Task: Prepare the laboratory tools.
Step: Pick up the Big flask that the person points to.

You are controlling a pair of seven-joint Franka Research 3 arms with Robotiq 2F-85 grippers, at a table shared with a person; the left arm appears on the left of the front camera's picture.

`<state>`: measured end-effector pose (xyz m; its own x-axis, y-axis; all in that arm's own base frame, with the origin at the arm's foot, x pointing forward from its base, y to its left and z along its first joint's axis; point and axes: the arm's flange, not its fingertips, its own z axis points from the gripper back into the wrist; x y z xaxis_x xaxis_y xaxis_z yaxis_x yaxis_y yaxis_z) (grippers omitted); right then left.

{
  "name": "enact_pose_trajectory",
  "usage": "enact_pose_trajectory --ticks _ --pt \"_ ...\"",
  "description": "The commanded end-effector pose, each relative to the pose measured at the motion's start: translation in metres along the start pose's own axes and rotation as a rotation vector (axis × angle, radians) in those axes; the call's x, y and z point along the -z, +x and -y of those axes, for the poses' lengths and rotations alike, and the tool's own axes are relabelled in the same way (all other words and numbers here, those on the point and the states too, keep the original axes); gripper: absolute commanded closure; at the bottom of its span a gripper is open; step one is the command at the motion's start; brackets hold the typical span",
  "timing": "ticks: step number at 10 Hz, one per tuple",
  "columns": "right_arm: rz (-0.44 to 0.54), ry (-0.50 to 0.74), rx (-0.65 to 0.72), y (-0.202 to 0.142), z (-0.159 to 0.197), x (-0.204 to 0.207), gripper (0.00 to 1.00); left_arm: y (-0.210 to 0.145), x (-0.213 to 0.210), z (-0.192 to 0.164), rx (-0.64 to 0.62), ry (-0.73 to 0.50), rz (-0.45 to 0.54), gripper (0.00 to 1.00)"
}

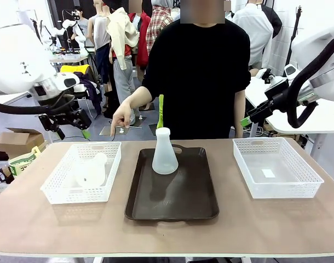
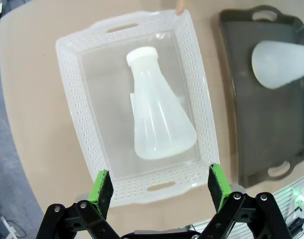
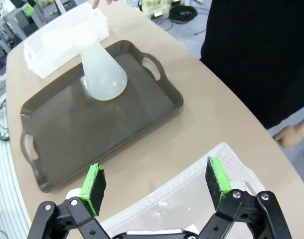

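While hovering released, gripping nothing: left gripper [image 2: 159, 189], right gripper [image 3: 155, 184]. One frosted translucent conical flask [image 1: 165, 156] upright on smooth dark brown tray [image 1: 172, 204]; other flask [image 2: 159, 119] flat on its side inside left perforated white basket [image 2: 75, 107]. Small white patch [image 1: 268, 173] on right basket [image 1: 276, 192] floor, unreadable.

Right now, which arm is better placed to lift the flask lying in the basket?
Left. The left gripper, open, hangs over the basket holding that flask; the right gripper, also open, is over the other basket, beyond the tray.
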<state>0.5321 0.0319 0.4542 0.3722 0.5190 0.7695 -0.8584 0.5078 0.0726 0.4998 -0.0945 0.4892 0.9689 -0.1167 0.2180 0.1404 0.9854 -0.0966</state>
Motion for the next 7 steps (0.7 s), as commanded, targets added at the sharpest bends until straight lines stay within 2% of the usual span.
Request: enact_pose_trajectory --ticks 1,5,7 --pt "-0.018 -0.001 0.008 0.000 -0.001 -0.001 0.00 0.029 0.018 0.007 -0.036 0.038 -0.007 0.00" --pt "-0.018 -0.001 0.008 0.000 -0.001 -0.001 0.00 0.087 0.078 -0.001 -0.096 0.124 -0.072 0.00" --pt "-0.018 -0.001 0.008 0.000 -0.001 -0.001 0.00 0.101 0.106 -0.002 -0.098 0.108 -0.086 0.00"
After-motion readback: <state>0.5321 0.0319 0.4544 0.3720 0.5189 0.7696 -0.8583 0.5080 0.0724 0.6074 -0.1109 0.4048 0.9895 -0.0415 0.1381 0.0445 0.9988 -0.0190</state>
